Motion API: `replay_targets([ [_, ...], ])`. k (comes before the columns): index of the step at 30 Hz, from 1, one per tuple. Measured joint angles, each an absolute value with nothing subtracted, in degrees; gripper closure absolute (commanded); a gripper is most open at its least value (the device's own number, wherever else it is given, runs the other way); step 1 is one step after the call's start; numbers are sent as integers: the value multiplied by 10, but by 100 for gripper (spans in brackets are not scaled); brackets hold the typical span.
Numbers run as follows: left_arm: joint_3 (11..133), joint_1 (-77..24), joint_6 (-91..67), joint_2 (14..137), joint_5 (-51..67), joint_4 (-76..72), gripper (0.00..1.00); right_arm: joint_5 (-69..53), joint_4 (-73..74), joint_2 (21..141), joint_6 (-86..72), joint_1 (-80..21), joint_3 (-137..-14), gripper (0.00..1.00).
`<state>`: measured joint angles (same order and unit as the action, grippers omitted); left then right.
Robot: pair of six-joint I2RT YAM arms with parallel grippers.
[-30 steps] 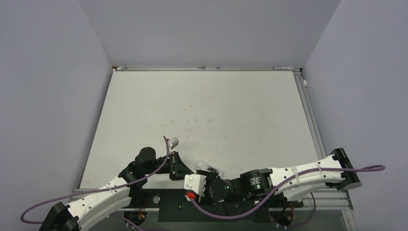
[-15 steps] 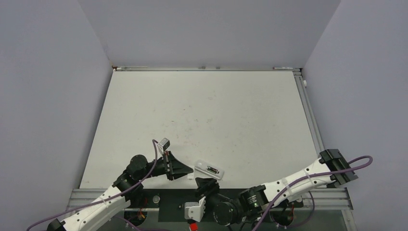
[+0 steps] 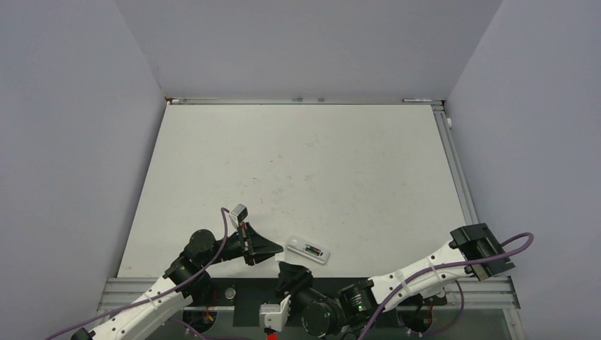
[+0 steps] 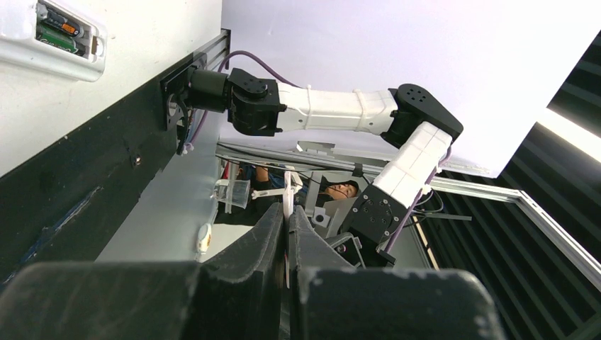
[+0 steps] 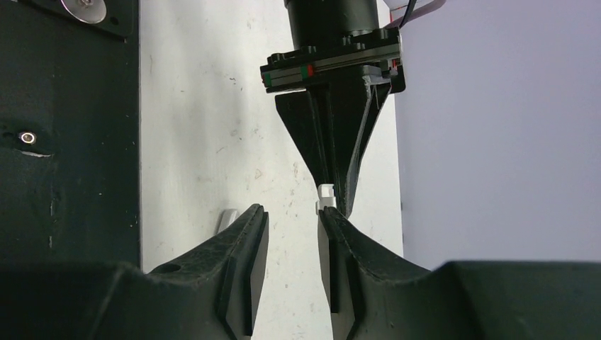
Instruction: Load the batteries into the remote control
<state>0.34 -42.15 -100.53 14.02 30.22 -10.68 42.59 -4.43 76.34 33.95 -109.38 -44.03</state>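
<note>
The white remote control (image 3: 308, 249) lies back-up near the table's front edge, and two batteries (image 3: 312, 249) sit in its open bay. It also shows in the left wrist view (image 4: 28, 53) with the batteries (image 4: 60, 32) inside. My left gripper (image 3: 273, 251) is just left of the remote, shut on a thin white plastic piece (image 4: 287, 202). That piece also shows in the right wrist view (image 5: 326, 196). My right gripper (image 3: 290, 270) is open and empty (image 5: 292, 211), below the remote at the table's front edge.
A black base plate (image 3: 248, 301) and metal rail run along the near edge under both arms. A small white corner (image 5: 228, 219) shows behind my right gripper's left finger. Grey walls close in the table's left, back and right sides.
My right gripper has pulled back from over the remote toward the near edge, leaving the remote on the table. My left gripper stays shut and has shifted slightly left.
</note>
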Motion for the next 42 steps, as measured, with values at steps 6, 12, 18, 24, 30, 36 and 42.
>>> replay_targets([
  [6,3,-420,-1010,140,301,-100,100,434,-63,776,370,-1085,-441,71],
  [12,3,-419,-1014,140,301,-96,100,443,-69,786,398,-1083,-446,72],
  [18,3,-419,-1014,140,301,-96,100,446,-70,787,416,-1077,-447,72],
  [24,3,-419,-1014,140,301,-96,100,446,-73,787,423,-1064,-447,78],
  [30,3,-418,-1015,140,299,-91,100,444,-77,798,428,-1057,-447,91],
  [36,3,-418,-1015,140,298,-87,100,443,-78,800,429,-1056,-447,92],
  [42,3,-418,-1014,140,296,-87,75,441,-78,800,428,-1054,-447,92],
])
